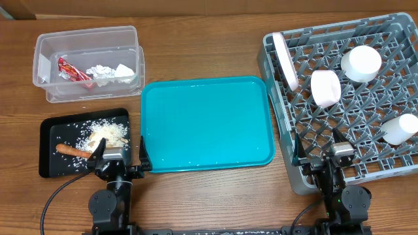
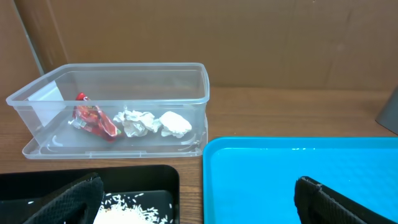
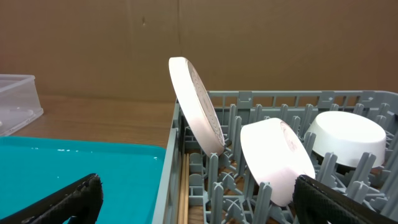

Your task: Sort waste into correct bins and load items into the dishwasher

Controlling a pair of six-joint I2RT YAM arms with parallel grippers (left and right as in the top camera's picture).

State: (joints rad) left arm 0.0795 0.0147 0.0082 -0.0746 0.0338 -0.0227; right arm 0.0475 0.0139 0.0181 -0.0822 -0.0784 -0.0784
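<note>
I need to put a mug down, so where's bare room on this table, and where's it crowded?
The teal serving tray looks bare. Bare tabletop runs behind it, between the clear tub and the dish rack. Crowded: the rack holds a plate, bowls and a cup; rice and a carrot litter the black tray.

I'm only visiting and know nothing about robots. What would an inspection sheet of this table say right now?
Surface: wooden table.
Job's things: tub holds wrapper and tissue; black tray holds rice and carrot; rack holds plate on edge, three bowls, chopsticks.
Clutter: teal tray, few white specks.
Grippers: left gripper and right gripper open, holding nothing.
Cables: black cable by each arm base.
Surroundings: brown board behind table.
</note>
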